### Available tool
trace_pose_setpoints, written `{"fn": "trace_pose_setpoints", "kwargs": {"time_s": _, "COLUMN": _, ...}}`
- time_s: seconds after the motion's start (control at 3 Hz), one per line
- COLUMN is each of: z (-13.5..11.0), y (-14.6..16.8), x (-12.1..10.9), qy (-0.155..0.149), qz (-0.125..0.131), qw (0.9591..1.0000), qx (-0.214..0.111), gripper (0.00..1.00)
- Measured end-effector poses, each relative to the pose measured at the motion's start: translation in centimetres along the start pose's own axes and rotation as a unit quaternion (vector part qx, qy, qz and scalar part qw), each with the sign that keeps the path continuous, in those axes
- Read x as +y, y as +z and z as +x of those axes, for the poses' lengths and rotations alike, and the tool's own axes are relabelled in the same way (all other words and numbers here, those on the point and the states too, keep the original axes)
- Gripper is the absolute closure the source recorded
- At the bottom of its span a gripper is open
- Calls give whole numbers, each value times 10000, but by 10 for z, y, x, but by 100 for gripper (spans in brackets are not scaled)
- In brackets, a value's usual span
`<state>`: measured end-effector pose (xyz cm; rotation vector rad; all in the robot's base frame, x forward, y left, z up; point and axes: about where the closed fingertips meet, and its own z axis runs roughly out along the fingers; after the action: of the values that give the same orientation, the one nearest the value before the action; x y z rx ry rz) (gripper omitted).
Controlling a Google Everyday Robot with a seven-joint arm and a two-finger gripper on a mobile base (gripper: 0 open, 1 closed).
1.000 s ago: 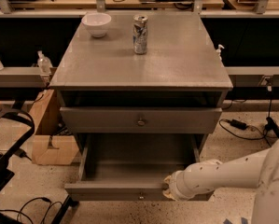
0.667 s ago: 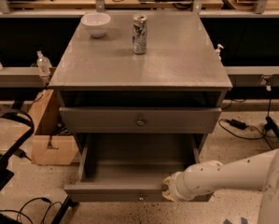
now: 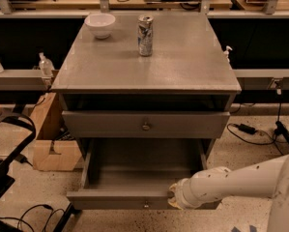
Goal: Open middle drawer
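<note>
The middle drawer (image 3: 134,200) is found pulled well out of the grey cabinet, its flat front lying low in the view and its dark inside exposed from above. Compared with a second ago, the front is seen a shade nearer the camera, so a little more travel has been gained; the change is small. It is judged that the opening is all but done, and that little remains beyond letting go and drawing back.

The drawer's long axis is laid left to right across the view, parallel to the cabinet's front edge. Its front is turned toward the camera, and its line of travel runs from the cabinet outward toward the viewer. Its small knob (image 3: 145,206) is seen at the middle of the front's lower part.

The gripper (image 3: 174,200) is placed against the front, to the right of the knob and close to the right end. The jaws are being released. The white arm (image 3: 236,180) is brought in from the lower right.

Above, the upper drawer (image 3: 105,124) is shown nearly shut, its knob (image 3: 145,126) centred. The lowest drawer is the open one. On the table (image 3: 182,66) a can (image 3: 145,29) is stood upright, with a white bowl (image 3: 100,24) to its left, apart from it. A cardboard box (image 3: 52,153) is set on the floor at the cabinet's left.
</note>
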<state>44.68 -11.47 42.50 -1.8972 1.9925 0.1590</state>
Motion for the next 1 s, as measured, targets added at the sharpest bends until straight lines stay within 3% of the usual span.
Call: {"fn": "trace_pose_setpoints", "kwargs": {"time_s": 1.0, "z": 0, "y": 1, "x": 1, "qy": -2, "qz": -9, "qw": 10000, "qx": -2, "gripper": 5}}
